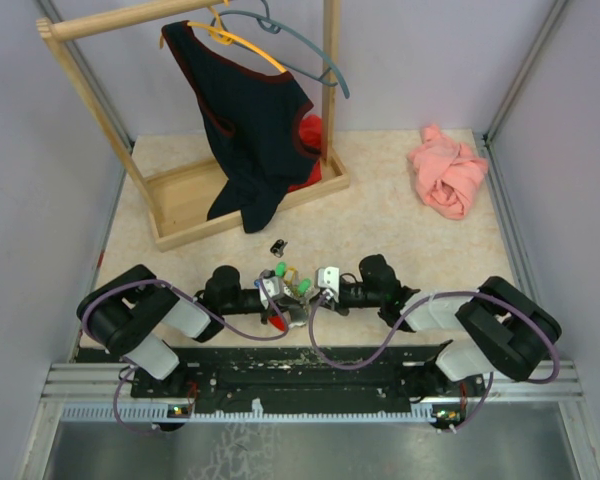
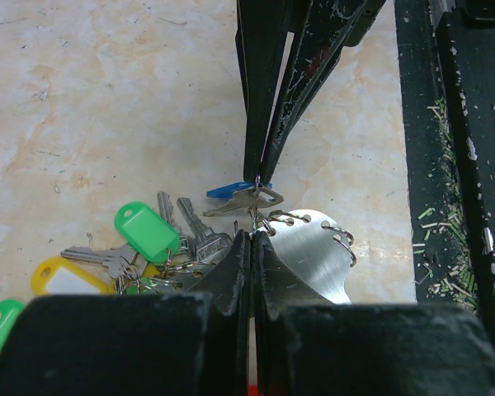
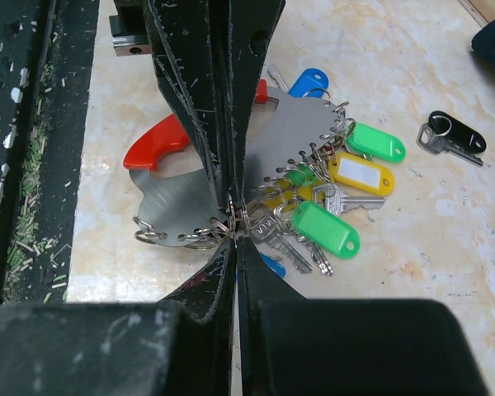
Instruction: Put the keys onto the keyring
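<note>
Your left hand (image 2: 252, 241) and right hand (image 3: 235, 243) are clamped shut, tips meeting at the ringed plate (image 3: 285, 136); hold unclear. The keys (image 3: 282, 239) bunch beside it on the counter (image 2: 107, 99): two green tags (image 3: 326, 228), one yellow tag (image 3: 360, 173).

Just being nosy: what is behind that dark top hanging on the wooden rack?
A red cloth peeks out behind the dark top, at the base of the wooden rack; the rest of it is hidden.

Cannot tell single keys (image 1: 290, 280) apart from above: too small. Seen only in part: green tag (image 2: 0, 323), cut by the left wrist view's edge; blue tag (image 3: 272, 266), tucked behind the right gripper (image 3: 236, 239); dark garment (image 3: 493, 35), cropped at a corner.
</note>
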